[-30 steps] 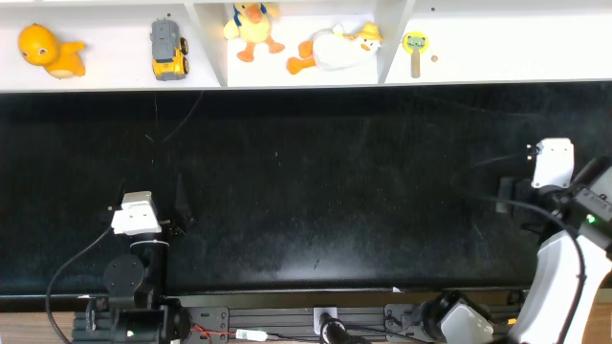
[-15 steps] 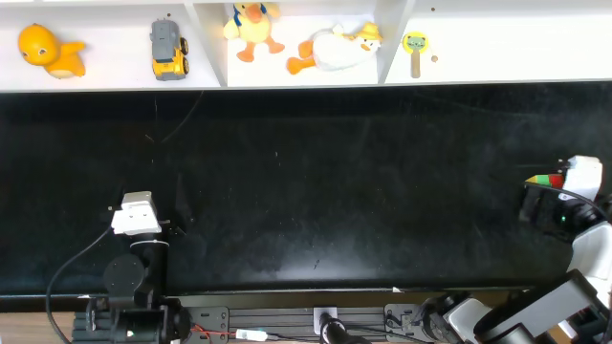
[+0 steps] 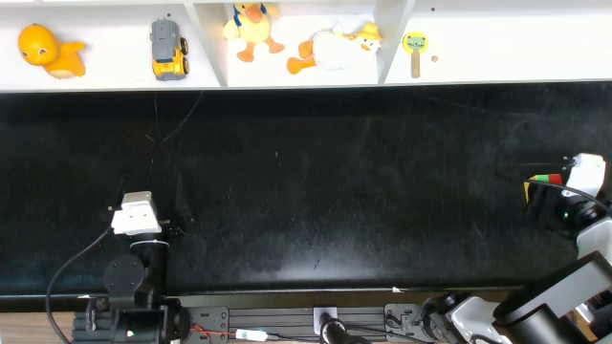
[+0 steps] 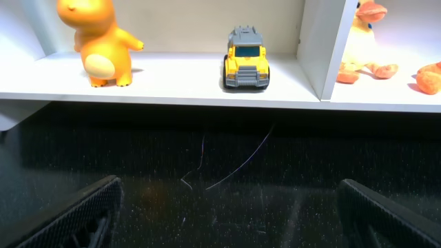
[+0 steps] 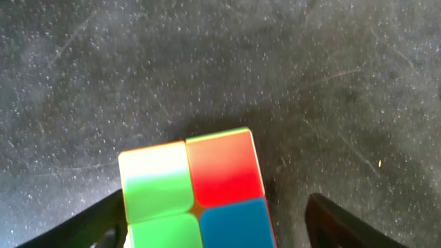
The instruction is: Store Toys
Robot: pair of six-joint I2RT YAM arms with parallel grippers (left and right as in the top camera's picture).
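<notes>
A small puzzle cube (image 5: pixel 196 189) with green, red and blue tiles lies on the black mat at the table's right edge (image 3: pixel 543 179). My right gripper (image 5: pixel 215 207) is low over it, open, with a finger on either side and a gap only to the right one. My left gripper (image 4: pixel 227 220) is open and holds nothing; it hovers near the front left (image 3: pixel 143 215), facing the white shelf (image 4: pixel 172 86).
The shelf (image 3: pixel 306 76) along the far edge holds an orange figure (image 3: pixel 50 48), a yellow truck (image 3: pixel 168 50), a plush duck (image 3: pixel 252 29), a lying white plush (image 3: pixel 335 48) and a small yellow toy (image 3: pixel 416 48). White dividers (image 3: pixel 211 38) separate the compartments.
My right arm has swung towards the table's right edge and dropped low, and the cube now shows beside its gripper. The left arm has stayed still.
</notes>
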